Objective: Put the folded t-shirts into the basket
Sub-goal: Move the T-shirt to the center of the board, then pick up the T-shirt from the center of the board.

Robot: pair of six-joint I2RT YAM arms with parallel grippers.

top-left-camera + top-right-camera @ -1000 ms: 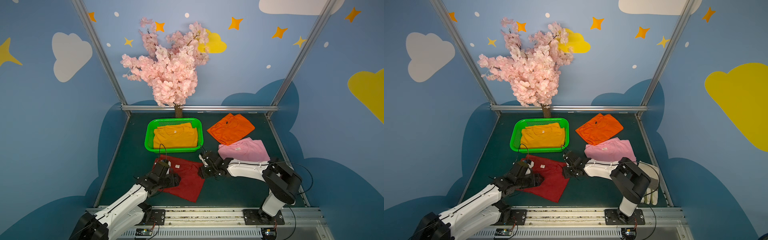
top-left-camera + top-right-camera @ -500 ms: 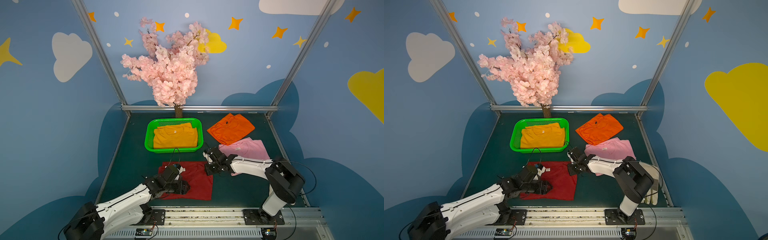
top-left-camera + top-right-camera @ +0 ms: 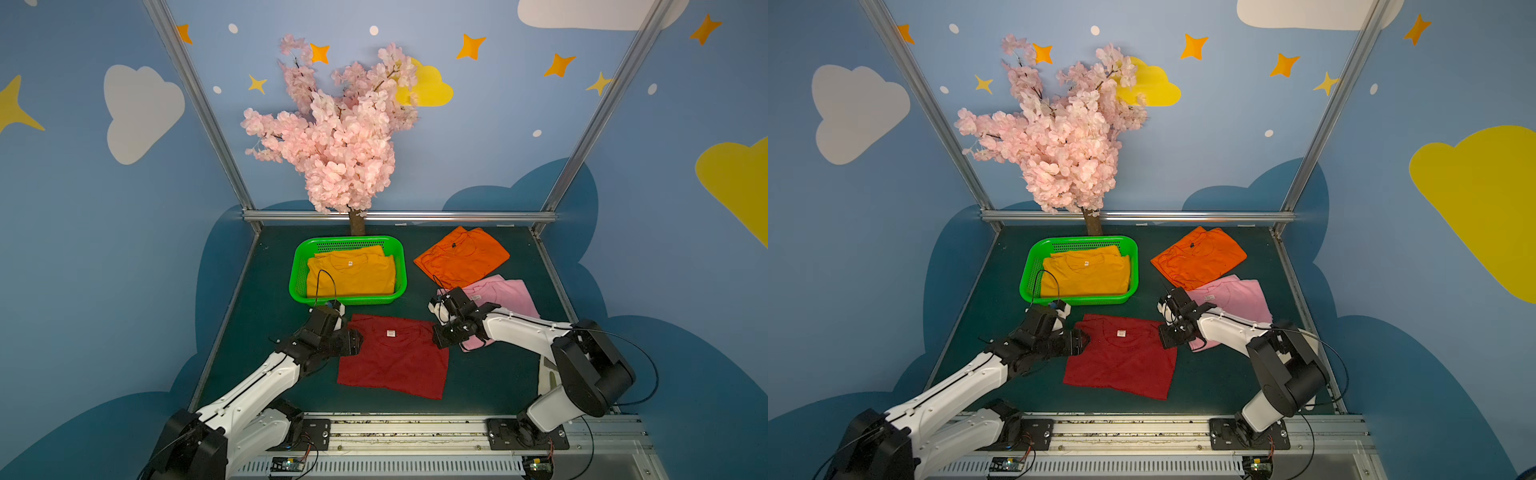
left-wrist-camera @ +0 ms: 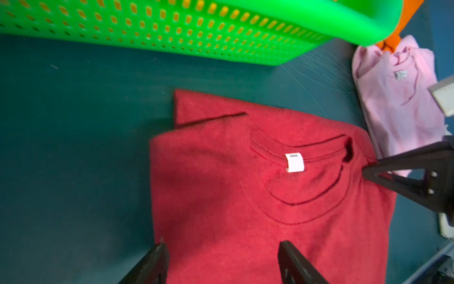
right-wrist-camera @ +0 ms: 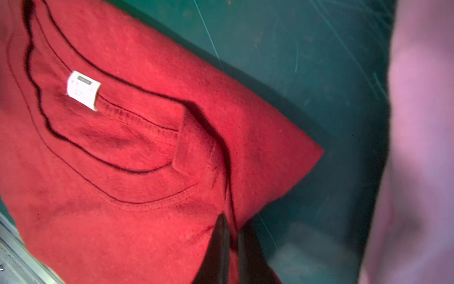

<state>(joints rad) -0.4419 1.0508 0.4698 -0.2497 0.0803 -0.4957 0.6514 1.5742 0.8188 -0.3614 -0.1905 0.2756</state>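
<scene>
In a top view, the folded dark red cloth t-shirt (image 3: pixel 395 357) lay flat on the dark green table (image 3: pixel 257 299), just on the near side of the bright green perforated plastic basket (image 3: pixel 297 274). The basket held the folded mustard yellow t-shirt (image 3: pixel 351 276). In the left wrist view, the left gripper (image 4: pixel 221 244) stood spread wide astride the red shirt's left edge, gripping nothing, while in the right wrist view the right gripper (image 5: pixel 233 221) was pinched closed on its right edge.

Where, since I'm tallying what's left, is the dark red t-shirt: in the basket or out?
Out: the dark red t-shirt lies on the table, on the robot's side of the basket.
</scene>
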